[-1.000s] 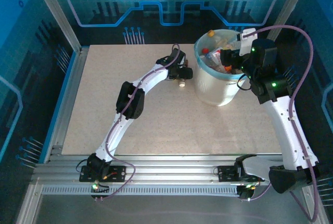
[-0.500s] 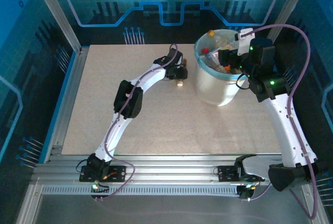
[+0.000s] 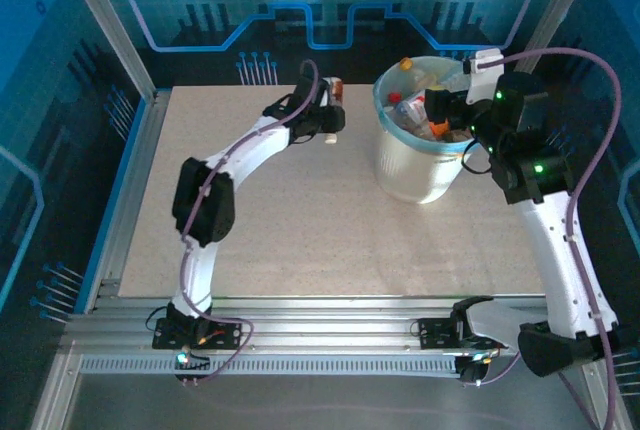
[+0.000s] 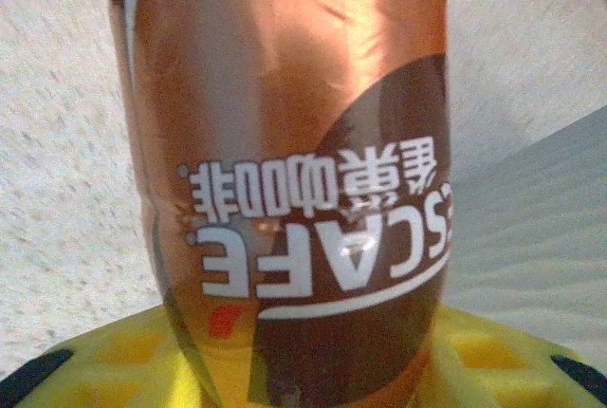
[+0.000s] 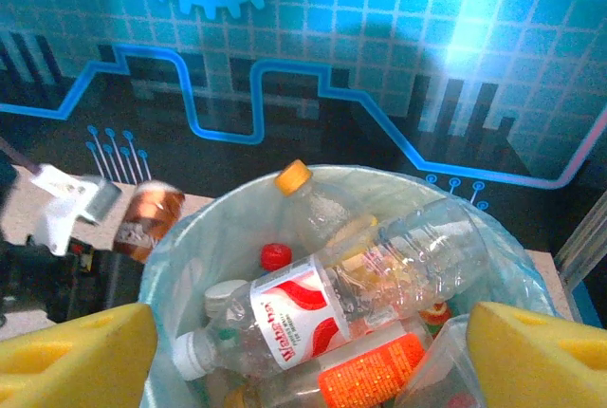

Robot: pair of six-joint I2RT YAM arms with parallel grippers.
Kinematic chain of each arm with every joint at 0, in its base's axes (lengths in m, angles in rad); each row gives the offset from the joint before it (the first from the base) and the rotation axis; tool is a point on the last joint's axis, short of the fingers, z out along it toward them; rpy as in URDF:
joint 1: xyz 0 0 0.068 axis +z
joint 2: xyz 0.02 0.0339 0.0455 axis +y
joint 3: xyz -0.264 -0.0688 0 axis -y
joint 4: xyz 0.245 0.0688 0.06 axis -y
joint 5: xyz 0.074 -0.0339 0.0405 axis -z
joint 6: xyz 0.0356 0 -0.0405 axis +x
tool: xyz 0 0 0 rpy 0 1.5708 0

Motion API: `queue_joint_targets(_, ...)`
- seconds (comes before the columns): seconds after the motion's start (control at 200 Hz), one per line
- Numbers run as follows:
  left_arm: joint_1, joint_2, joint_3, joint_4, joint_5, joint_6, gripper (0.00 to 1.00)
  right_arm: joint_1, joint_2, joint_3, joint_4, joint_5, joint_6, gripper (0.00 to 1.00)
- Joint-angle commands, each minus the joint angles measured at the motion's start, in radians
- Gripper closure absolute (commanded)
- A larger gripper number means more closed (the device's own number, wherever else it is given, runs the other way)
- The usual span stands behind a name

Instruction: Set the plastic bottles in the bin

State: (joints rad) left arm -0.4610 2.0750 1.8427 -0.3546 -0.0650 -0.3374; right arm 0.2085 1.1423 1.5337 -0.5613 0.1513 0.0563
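Observation:
My left gripper (image 3: 327, 122) is shut on a plastic bottle (image 4: 294, 171) with an orange-brown coffee label, which stands close between the yellow pads (image 4: 85, 365). In the top view this bottle (image 3: 335, 86) is held above the table, left of the bin (image 3: 410, 165). The bin is a white bucket with a light blue liner (image 5: 190, 237), and several plastic bottles (image 5: 313, 318) lie inside it. My right gripper (image 3: 440, 113) hangs open over the bin's right rim with nothing between its fingers (image 5: 76, 356). The held bottle (image 5: 147, 218) also shows in the right wrist view, left of the bin.
The speckled tabletop (image 3: 300, 220) spreads wide in front of the bin. A metal frame post (image 3: 110, 30) and blue wall panels close in the back and sides. The left arm's elbow (image 3: 203, 210) juts over the table's left half.
The left gripper closed on the bottle and lifted it off the table, moving back and to the left. The right gripper has shifted slightly over the bin and stays open.

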Motion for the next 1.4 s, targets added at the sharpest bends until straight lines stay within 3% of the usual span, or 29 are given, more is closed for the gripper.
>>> queue_joint_targets(0.0,0.002,-0.139,-0.090,0.082,-0.064,0.024,0.58,0.004,-0.040,0.034,-0.015,-0.034,0.030,0.14)
queue_joint_targets(0.16,-0.008,-0.326,-0.236,0.150,-0.101,0.021,0.60,0.003,-0.078,0.022,-0.035,-0.066,0.055,0.14)
queue_joint_targets(0.34,-0.060,-0.499,-0.321,0.185,-0.135,0.109,0.61,0.004,-0.116,0.012,-0.051,-0.125,0.066,0.14)
queue_joint_targets(0.465,-0.120,-0.575,-0.332,0.198,-0.118,0.207,0.62,0.003,-0.149,-0.023,-0.006,-0.282,0.064,0.13)
queue_joint_targets(0.61,-0.180,-0.630,-0.355,0.265,-0.091,0.296,0.73,0.004,-0.184,-0.060,0.089,-0.497,0.092,0.13)
queue_joint_targets(0.74,-0.231,-0.654,-0.360,0.323,-0.034,0.353,0.88,0.005,-0.209,-0.081,0.146,-0.610,0.103,0.12)
queue_joint_targets(0.9,-0.287,-0.674,-0.398,0.416,0.086,0.428,0.94,0.006,-0.247,-0.104,0.184,-0.671,0.100,0.11)
queue_joint_targets(1.141,-0.335,-0.706,-0.484,0.548,0.267,0.472,0.99,0.010,-0.330,-0.164,0.260,-0.709,0.046,0.09)
queue_joint_targets(1.396,-0.353,-0.736,-0.535,0.643,0.381,0.482,1.00,0.019,-0.393,-0.226,0.349,-0.726,-0.021,0.05)
